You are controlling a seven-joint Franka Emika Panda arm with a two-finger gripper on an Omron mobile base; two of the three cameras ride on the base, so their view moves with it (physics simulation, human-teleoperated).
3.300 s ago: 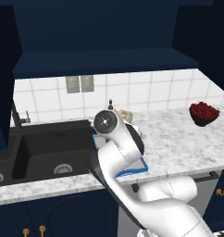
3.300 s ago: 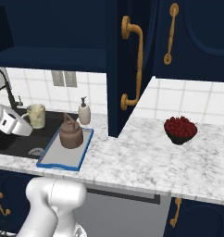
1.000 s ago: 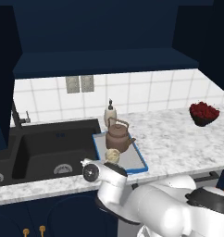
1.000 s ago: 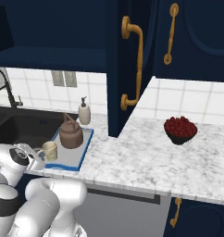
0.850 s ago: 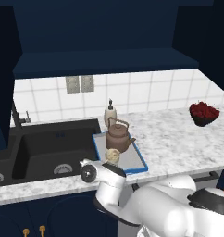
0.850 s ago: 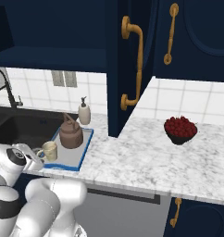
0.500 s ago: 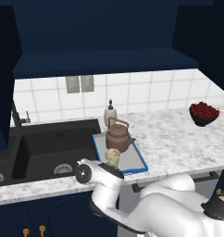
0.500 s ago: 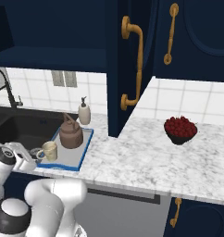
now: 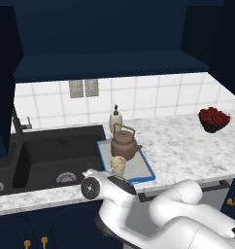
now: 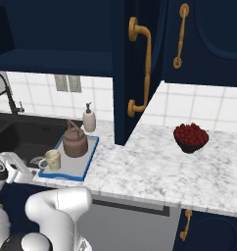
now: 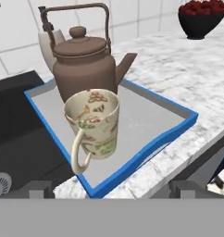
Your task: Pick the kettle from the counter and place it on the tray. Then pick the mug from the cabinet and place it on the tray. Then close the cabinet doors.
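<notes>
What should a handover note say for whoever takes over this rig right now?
Gripper: open, holding nothing, just in front of the mug.
Kettle: upright on the tray, done.
Mug: upright on the tray's near end, in front of the kettle, handle toward the gripper, done.
Tray sits on the counter beside the sink.
Left: cabinet door stands open; close the cabinet doors.

No readable text, only a leaf-and-flower pattern on the mug (image 11: 94,124).
</notes>
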